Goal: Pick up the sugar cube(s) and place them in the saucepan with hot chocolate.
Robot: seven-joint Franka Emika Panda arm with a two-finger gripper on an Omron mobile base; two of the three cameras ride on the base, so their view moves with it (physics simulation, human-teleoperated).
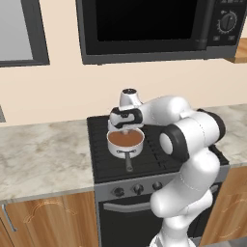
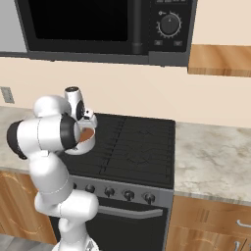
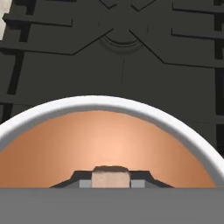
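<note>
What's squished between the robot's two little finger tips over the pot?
In the hand view, a small pale sugar cube sits between the tool's tips, right above the brown hot chocolate in the saucepan.

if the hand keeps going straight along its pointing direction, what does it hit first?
Most likely the hot chocolate in the saucepan: the hand, shut on a sugar cube, points down over the brown liquid. How far above the surface it is cannot be told.
</note>
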